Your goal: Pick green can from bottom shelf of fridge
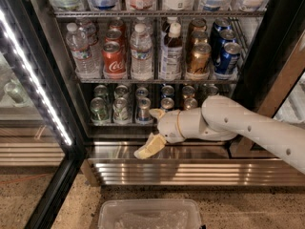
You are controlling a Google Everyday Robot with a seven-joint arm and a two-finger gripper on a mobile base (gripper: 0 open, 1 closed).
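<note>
The fridge (267, 56) stands open with its black frame around wire racks. The bottom shelf (119, 123) holds rows of short cans. Green-and-silver cans stand at its left, the front ones a green can (98, 110) and another green can (120, 109). My gripper (152, 130) is at the front of this shelf, just right of a silver-blue can (143, 108). Its cream fingers are spread, one fingertip (156, 112) up by the shelf and the other low over the steel ledge. It is open and holds nothing. My white arm hides the cans at the shelf's right.
The rack above holds water bottles (140, 56), a red cola can (113, 61), gold cans (198, 58) and blue cans (227, 57). A light strip (38, 80) runs down the open glass door at left. A ribbed steel base (190, 173) lies below, and a clear plastic bin (150, 213) sits on the floor.
</note>
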